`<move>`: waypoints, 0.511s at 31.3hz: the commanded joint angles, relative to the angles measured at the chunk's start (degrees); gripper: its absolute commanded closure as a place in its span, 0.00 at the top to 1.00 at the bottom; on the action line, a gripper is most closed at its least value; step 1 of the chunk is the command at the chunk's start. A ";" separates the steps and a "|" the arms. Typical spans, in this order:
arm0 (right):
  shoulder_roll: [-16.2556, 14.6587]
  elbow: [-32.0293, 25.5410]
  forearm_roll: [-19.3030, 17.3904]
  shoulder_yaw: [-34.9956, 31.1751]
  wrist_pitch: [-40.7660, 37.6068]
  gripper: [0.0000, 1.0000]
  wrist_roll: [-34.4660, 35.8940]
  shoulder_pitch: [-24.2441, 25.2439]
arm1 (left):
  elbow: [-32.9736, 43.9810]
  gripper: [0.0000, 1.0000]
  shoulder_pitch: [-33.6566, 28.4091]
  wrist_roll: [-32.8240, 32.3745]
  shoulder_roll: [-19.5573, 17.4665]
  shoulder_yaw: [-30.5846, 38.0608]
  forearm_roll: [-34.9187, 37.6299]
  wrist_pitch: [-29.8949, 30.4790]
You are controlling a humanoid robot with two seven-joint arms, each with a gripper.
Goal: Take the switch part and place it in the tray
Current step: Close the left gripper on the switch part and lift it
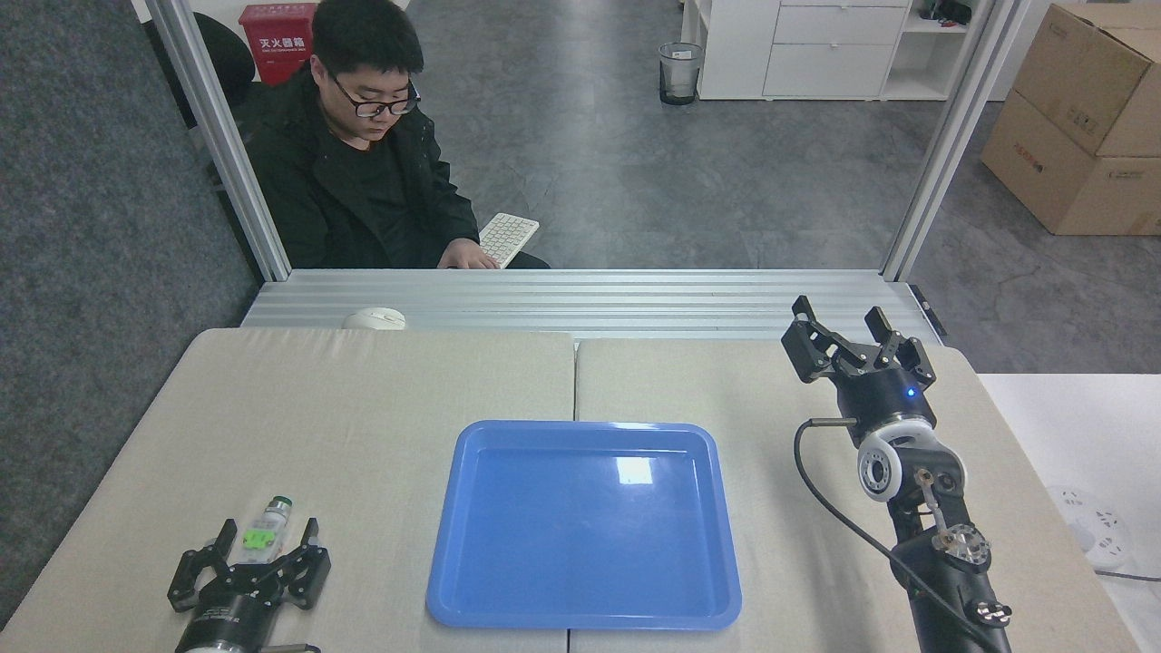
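Note:
The switch part lies on the beige table at the front left, whitish with a bright green block and a dark-tipped silvery end pointing away from me. My left gripper stands open low at the front left, its two fingers either side of the part's near end, not closed on it. The blue tray lies empty in the middle of the table, to the right of the part. My right gripper is raised at the far right, open and holding nothing.
A white computer mouse rests at the table's far left edge on the ribbed metal strip. A person in black sits behind the frame with a hand on a white keyboard. A white power strip lies on the side table at right.

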State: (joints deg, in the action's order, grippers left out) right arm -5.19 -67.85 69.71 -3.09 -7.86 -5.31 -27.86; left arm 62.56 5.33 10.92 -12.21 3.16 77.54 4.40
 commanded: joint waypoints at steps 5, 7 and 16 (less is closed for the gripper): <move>0.01 0.09 -0.01 -0.07 0.04 1.00 0.04 0.00 | -5.96 0.55 -0.32 2.35 0.08 0.00 3.75 0.26; -0.08 0.00 -0.01 0.02 0.04 1.00 0.04 0.00 | -5.69 0.32 -0.67 2.79 -0.01 -0.17 5.33 0.79; 0.00 0.00 -0.01 0.02 0.04 1.00 0.04 0.00 | -0.52 0.00 -0.50 2.97 -0.62 0.62 4.90 2.63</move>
State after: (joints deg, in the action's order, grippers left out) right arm -5.21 -67.85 69.71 -3.09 -7.86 -5.31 -27.86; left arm 59.80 4.86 13.99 -12.31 3.21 81.46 6.56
